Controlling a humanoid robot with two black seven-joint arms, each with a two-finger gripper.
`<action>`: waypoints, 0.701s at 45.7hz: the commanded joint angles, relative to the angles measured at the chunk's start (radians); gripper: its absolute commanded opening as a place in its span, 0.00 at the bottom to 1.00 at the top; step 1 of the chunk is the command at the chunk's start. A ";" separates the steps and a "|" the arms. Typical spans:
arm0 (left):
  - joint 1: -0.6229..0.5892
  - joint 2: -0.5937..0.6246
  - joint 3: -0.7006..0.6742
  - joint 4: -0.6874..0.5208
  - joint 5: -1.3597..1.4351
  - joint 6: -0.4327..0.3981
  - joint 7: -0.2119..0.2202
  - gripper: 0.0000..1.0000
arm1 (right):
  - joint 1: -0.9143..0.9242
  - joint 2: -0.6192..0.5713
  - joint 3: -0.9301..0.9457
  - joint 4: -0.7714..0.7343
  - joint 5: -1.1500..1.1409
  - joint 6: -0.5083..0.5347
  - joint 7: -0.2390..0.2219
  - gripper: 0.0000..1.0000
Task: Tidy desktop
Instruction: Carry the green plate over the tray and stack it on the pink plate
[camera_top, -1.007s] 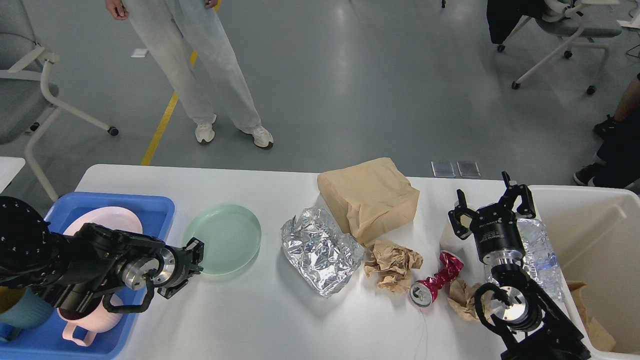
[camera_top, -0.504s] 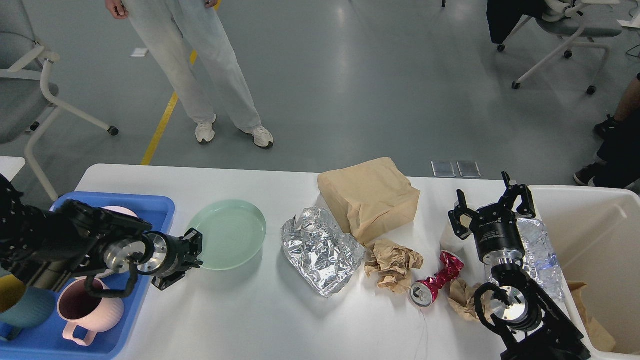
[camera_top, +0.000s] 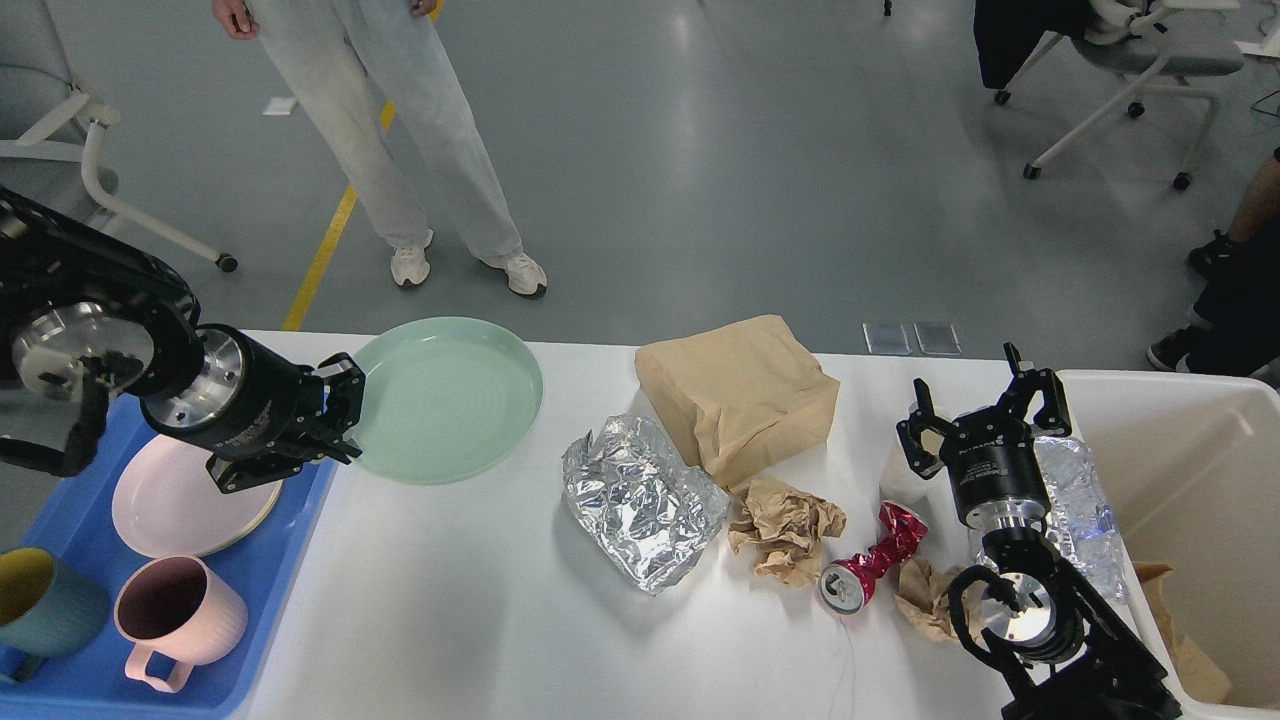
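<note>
The blue tray (camera_top: 290, 560) runs off the left and bottom edges, and the teal mug (camera_top: 45, 605) in it is cut by the left edge. The off-white bin (camera_top: 1180, 470) runs off the right and bottom edges. The right arm covers much of the crushed clear bottle (camera_top: 1085, 510) and part of a white cup (camera_top: 895, 475). A standing person (camera_top: 400, 130) is cut off above the hips by the top edge. The left gripper (camera_top: 335, 415) covers the near-left rim of the green plate (camera_top: 450, 400). The right arm's base leaves the bottom edge.
</note>
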 joint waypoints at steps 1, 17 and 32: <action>-0.062 -0.001 0.038 -0.013 -0.033 -0.050 0.001 0.00 | 0.000 0.000 0.000 0.000 0.000 0.000 0.000 1.00; 0.256 0.150 0.113 0.398 -0.009 -0.085 0.036 0.00 | 0.000 0.000 0.000 0.000 0.000 0.000 0.000 1.00; 0.715 0.336 -0.135 0.874 0.091 -0.110 0.151 0.00 | 0.000 0.000 0.000 0.000 0.000 0.000 0.000 1.00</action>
